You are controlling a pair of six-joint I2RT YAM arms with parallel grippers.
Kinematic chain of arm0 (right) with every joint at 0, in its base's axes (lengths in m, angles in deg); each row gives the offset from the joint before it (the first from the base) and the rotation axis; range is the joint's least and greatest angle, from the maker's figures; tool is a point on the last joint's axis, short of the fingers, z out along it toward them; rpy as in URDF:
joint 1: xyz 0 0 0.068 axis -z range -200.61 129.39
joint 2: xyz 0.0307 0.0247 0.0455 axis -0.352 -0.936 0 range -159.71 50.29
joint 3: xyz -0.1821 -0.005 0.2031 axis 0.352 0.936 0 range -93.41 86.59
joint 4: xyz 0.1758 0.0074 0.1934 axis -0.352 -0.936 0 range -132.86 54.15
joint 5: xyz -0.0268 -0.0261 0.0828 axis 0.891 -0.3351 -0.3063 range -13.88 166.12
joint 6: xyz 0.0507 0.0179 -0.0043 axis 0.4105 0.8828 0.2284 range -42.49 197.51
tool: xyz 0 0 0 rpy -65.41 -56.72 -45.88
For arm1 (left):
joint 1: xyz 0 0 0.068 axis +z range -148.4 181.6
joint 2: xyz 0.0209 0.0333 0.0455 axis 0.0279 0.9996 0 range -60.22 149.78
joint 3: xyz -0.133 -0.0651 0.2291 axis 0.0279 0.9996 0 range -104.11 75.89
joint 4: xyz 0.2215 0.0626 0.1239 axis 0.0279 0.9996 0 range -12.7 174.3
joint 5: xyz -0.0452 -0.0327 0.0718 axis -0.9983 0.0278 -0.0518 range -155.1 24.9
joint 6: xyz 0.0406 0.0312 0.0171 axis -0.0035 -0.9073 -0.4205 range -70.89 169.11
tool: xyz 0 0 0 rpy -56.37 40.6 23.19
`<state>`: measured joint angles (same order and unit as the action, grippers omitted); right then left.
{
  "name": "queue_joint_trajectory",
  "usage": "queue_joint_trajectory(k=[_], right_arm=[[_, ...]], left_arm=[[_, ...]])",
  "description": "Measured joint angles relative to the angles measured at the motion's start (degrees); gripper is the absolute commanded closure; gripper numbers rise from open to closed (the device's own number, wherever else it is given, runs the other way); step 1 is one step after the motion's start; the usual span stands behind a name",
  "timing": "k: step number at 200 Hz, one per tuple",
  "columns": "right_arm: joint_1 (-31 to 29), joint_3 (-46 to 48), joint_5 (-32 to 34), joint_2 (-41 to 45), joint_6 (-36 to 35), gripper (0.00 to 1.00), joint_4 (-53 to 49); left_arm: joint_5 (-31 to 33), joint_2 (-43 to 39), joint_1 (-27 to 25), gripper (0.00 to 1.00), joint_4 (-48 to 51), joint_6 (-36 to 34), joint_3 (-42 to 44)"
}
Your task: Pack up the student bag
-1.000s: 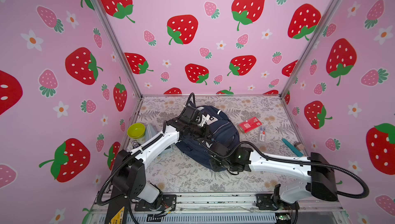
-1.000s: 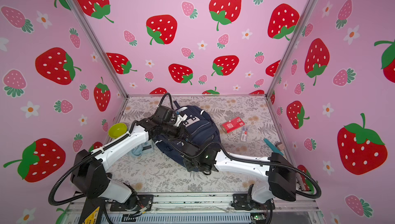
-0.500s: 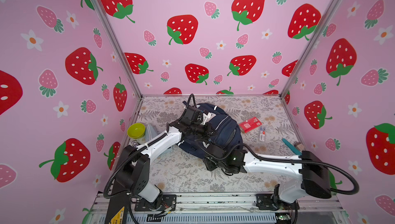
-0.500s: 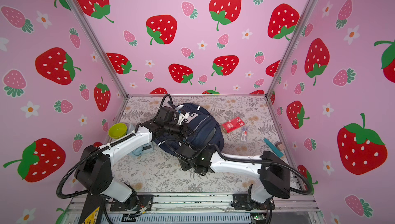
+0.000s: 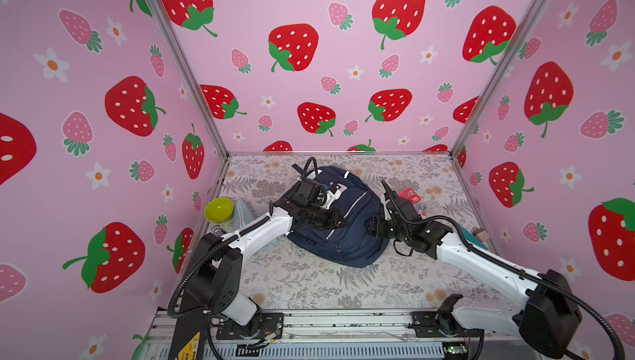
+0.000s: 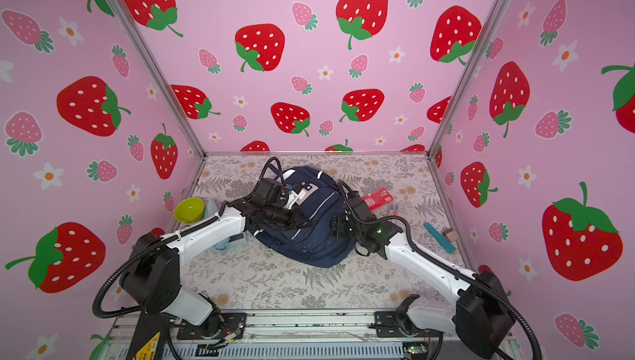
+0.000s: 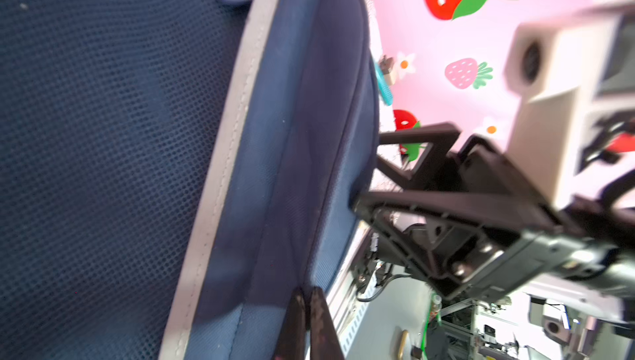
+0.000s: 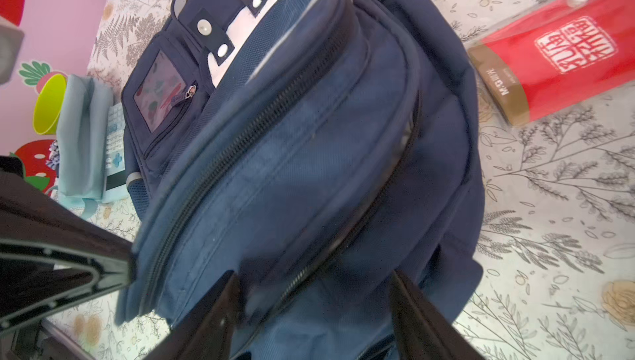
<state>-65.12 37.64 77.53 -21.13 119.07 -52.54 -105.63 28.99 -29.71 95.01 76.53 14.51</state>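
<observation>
The student bag (image 5: 347, 234) (image 6: 309, 238) is a navy-blue backpack with thin silver stripes, lying flat in the middle of the table. My left gripper (image 5: 338, 221) (image 6: 302, 221) rests on its left half, shut, its tips (image 7: 305, 298) pinching a dark fold of the bag's fabric (image 7: 275, 169) beside a pale stripe. My right gripper (image 5: 372, 229) (image 6: 335, 228) stands open at the bag's right edge. In the right wrist view its two fingers (image 8: 220, 310) straddle the bag's lower zip panel (image 8: 292, 176) without closing on it.
A red packet (image 5: 409, 195) (image 8: 556, 66) lies just right of the bag, with small tubes (image 6: 394, 207) beside it. A green bowl (image 5: 219, 209) and a light-blue pouch (image 8: 82, 141) sit at the left wall. A teal tool (image 6: 439, 238) lies by the right wall.
My right gripper has opened and shifted from the bag's near side to its right edge. The left gripper has stayed shut on the bag.
</observation>
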Motion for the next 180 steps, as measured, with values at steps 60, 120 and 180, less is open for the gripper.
queue_joint_trajectory(k=[60, 120, 180], right_arm=[[0.0, -6.4, 1.3, -0.6, -1.7, 0.33, -1.1], [-3.3, -5.9, -1.4, 1.0, -5.0, 0.33, 1.4], [-7.5, -5.2, -5.1, -1.6, -7.0, 0.34, 4.9]], left_arm=[[7.2, -5.3, -0.4, 0.6, 10.4, -4.9, 1.0], [30.8, -28.7, 5.2, 0.3, 19.8, -6.3, 0.6], [43.3, -13.6, 25.3, 0.42, 28.1, -4.3, -1.2]])
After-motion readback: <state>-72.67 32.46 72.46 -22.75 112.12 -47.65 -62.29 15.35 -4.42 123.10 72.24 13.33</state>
